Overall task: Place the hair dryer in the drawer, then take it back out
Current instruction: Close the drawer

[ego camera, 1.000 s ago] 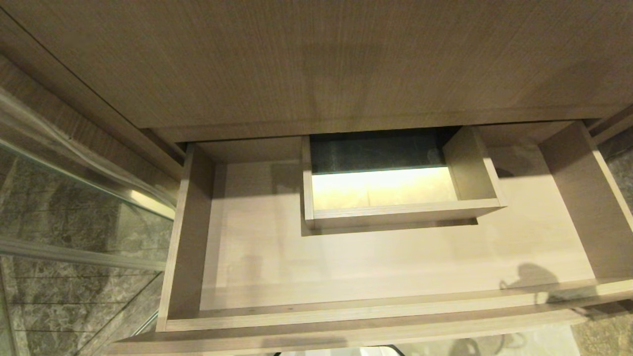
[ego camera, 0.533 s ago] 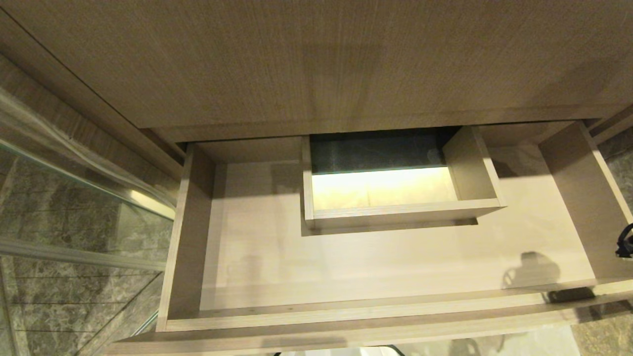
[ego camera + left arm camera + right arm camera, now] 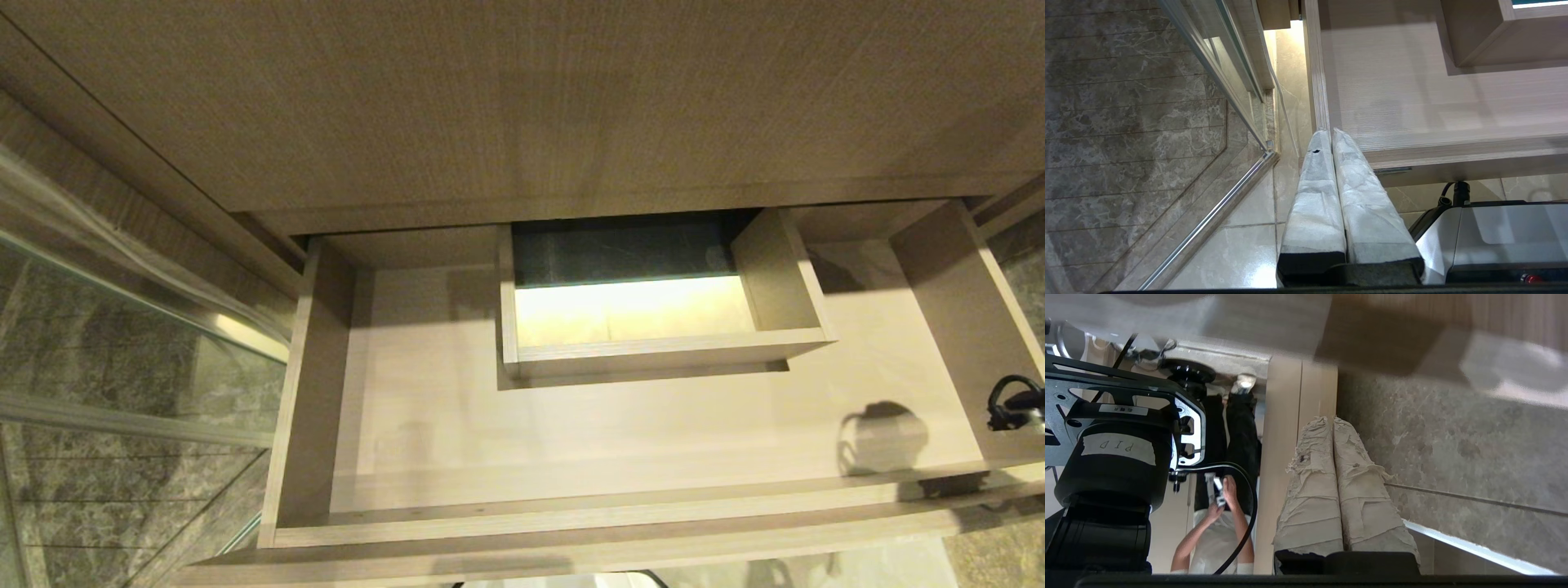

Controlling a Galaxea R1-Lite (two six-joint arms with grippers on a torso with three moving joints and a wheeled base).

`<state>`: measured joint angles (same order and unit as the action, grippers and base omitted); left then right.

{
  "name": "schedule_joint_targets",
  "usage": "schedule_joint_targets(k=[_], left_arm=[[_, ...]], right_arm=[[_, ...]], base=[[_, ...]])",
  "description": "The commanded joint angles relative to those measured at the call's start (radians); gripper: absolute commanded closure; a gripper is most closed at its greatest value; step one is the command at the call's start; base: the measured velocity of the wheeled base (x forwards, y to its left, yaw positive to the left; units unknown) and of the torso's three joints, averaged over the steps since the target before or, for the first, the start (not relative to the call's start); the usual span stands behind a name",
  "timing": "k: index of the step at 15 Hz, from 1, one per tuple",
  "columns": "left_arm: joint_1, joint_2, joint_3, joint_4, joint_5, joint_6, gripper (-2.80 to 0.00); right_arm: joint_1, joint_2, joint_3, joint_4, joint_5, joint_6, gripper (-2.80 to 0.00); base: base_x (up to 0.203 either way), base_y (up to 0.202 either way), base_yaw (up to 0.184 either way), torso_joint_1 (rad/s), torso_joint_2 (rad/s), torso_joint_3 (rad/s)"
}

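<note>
Wide light-brown wood-grain drawer (image 3: 653, 425) pulled open, right gripper (image 3: 1333, 420) pressed closed (empty), left gripper (image 3: 1329, 131) likewise closed, holding nothing.

A strip of tape (image 3: 1118, 447) on the robot's black housing (image 3: 1112, 469) reads "PID", seen upside down.

Left gripper (image 3: 1331, 132) white-wrapped fingers; right gripper (image 3: 1331, 420) frayed tan wrap; blk cables
</note>
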<state>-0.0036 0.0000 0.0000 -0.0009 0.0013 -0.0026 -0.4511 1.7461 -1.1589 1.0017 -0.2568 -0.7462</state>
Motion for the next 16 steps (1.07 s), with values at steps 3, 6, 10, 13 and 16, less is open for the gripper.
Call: schedule_joint_targets(k=[3,6,10,13,16], left_arm=[[0.001,0.0,0.001,-0.001,0.0,0.0,0.0],[0.001,0.0,0.0,-0.001,0.0,0.0,0.0],[0.001,0.0,0.001,-0.001,0.0,0.0,0.0],[0.001,0.0,0.001,-0.001,0.0,0.0,0.0],[0.001,0.0,0.002,-0.001,0.0,0.0,0.0]], right_arm=[[0.002,0.063,-0.037,-0.012,0.006,-0.003,0.0],[0.003,0.076,-0.06,-0.096,0.062,-0.004,0.0],[0.005,0.059,-0.062,-0.146,0.126,-0.002,0.0],[0.002,0.029,-0.064,-0.187,0.176,-0.002,0.0],[0.003,0.004,-0.065,-0.324,0.315,-0.002,0.0]], base=[[0.0,0.0,0.0,0.0,0.0,0.0],[0.0,0.0,0.0,0.0,0.0,0.0],[0.0,0.0,0.0,0.0,0.0,0.0],[0.0,0.0,0.0,0.0,0.0,0.0],[0.0,0.0,0.0,0.0,0.0,0.0]])
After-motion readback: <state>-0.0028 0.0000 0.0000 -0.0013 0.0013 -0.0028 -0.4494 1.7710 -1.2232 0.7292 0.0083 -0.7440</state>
